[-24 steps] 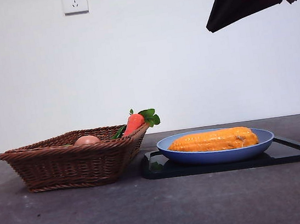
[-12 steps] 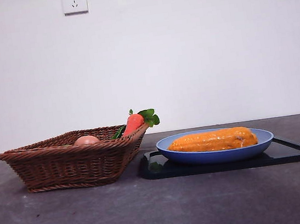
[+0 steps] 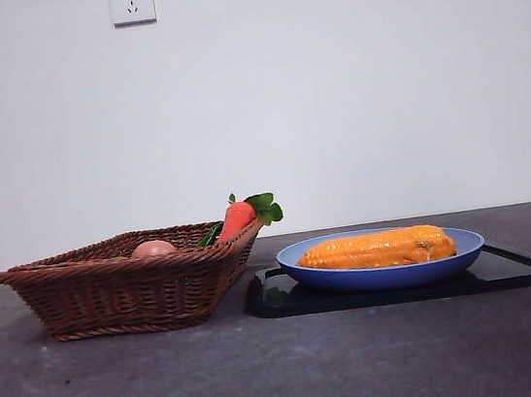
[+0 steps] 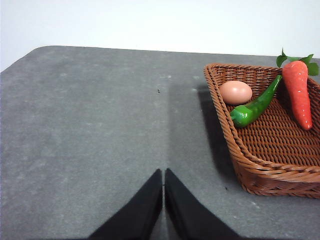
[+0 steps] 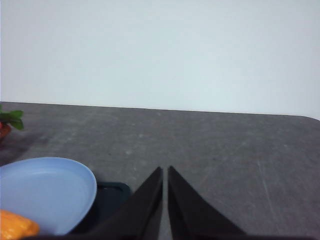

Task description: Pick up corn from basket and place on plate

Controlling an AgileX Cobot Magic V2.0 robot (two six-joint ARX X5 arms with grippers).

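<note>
Counter (image 3: 125, 393): dark grey, matte, with faint scuffs. Wall (image 3: 330, 92) behind is plain white; socket (image 3: 132, 1) high at about 11 o'clock in the front view.

Black tray (image 3: 519, 268) lies flat on the counter at 4 o'clock, one long slot handle showing at its 3 o'clock end.

Carrot (image 3: 237, 217): red-orange with green leaves, tilted, leaf end up. Egg (image 4: 235, 92): tan, just beside the green pepper (image 4: 252, 107), possibly touching its tip. The pepper lies diagonally between egg and carrot.
</note>
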